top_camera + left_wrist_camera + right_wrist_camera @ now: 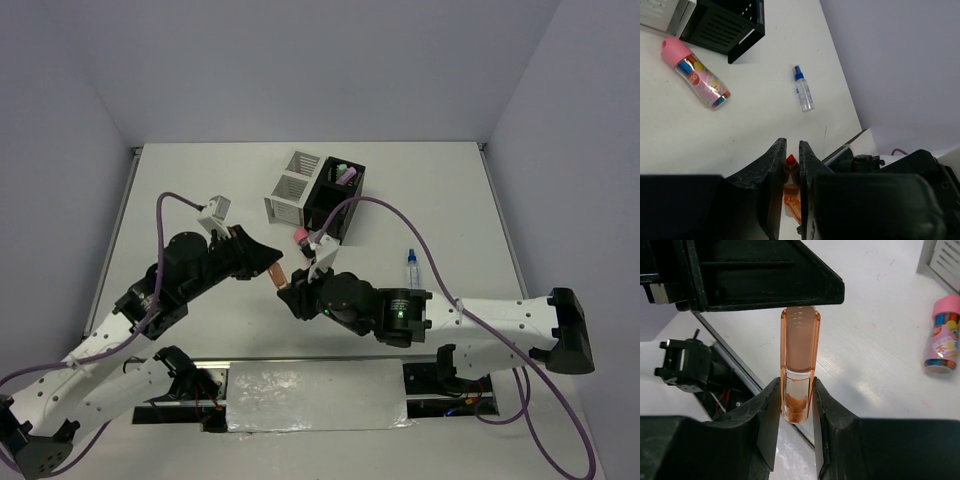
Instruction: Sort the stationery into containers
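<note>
An orange highlighter [279,272] hangs above the table between my two grippers. My left gripper [790,145] is shut on it, with its red tip [791,160] showing between the fingers. My right gripper [795,385] grips its clear cap end [799,400] from the other side, and the left gripper's fingers [765,275] cover the top end. A stubby pink tube [298,238] lies in front of the black container [335,200]. The white container [290,190] stands to its left. A clear blue-capped bottle [411,268] lies to the right.
The black container holds a purple and a green item [345,172]. The pink tube [695,75] and the bottle [803,92] show in the left wrist view beside the black container [725,25]. The table's front edge and a foil-covered strip [315,395] lie under the arms.
</note>
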Robot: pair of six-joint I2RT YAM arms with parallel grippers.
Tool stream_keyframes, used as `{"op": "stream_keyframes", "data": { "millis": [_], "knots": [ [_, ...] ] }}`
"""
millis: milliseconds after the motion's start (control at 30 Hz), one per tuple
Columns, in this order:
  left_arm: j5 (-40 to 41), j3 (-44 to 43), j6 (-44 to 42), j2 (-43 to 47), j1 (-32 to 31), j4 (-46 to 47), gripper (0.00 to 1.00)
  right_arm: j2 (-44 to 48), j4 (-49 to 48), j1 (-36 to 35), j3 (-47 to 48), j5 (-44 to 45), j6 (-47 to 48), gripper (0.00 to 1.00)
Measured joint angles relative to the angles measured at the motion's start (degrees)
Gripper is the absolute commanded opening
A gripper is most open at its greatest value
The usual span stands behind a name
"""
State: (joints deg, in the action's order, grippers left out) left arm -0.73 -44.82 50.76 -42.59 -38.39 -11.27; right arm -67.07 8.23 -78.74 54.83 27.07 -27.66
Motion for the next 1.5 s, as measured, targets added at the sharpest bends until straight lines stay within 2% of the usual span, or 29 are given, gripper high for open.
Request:
{"op": "stream_keyframes", "data": {
  "millis": [133,167,200,233,267,300,400,500,667,867,967,1167,1500],
  "knots": [
    [0.4,-2.9,-0.2,-0.1,-0.4,-5.4,0.0,1.0,-4.1,-1.7,-2.5,1.3,-1.5,0.01],
    [0.2,-3.5,-0.2,-0.1,-0.4,-6.1,0.0,1.5,-5.1,-2.1,-3.2,1.8,-1.9,0.3],
    [0.0,-3.8,-0.2,-0.2,-0.4,-6.4,0.0,2.0,-5.7,-2.3,-3.6,2.0,-2.3,0.47],
    [-0.6,-4.0,0.0,-0.3,-0.4,-6.1,0.0,2.6,-6.0,-2.4,-3.9,2.4,-3.0,0.58],
    [0.2,-3.9,0.0,-0.5,-0.3,-5.1,0.0,3.4,-4.7,-2.7,-4.1,2.3,-3.8,0.66],
    [1.1,-3.7,0.2,-0.7,0.3,-3.0,0.0,4.3,-3.3,-3.3,-4.7,2.4,-4.5,0.7],
    [1.6,-1.0,0.7,-0.1,1.6,5.7,0.0,7.1,0.2,-4.8,-6.2,2.3,-5.8,0.74],
    [0.4,3.3,1.9,0.8,1.7,11.8,0.0,10.8,0.2,-5.0,-7.0,2.1,-6.8,0.75],
    [-2.5,9.6,4.4,1.3,1.7,18.8,0.0,15.8,-4.4,-3.9,-7.3,0.4,-7.9,0.71],
    [-5.8,11.4,7.9,1.6,1.7,26.5,0.0,16.6,-8.7,6.2,-9.0,-6.2,-14.9,0.63],
    [-6.6,12.5,9.4,2.5,1.6,29.7,0.0,16.6,-8.5,8.5,-10.4,-7.9,-19.6,0.61],
    [-7.1,13.3,11.2,3.4,1.6,32.8,0.0,15.3,-13.5,9.7,-12.2,-12.3,-25.3,0.58],
    [-9.2,14.7,14.1,3.3,1.3,36.0,0.0,10.3,-20.4,12.8,-13.2,-17.6,-27.4,0.53]
  ]
}}
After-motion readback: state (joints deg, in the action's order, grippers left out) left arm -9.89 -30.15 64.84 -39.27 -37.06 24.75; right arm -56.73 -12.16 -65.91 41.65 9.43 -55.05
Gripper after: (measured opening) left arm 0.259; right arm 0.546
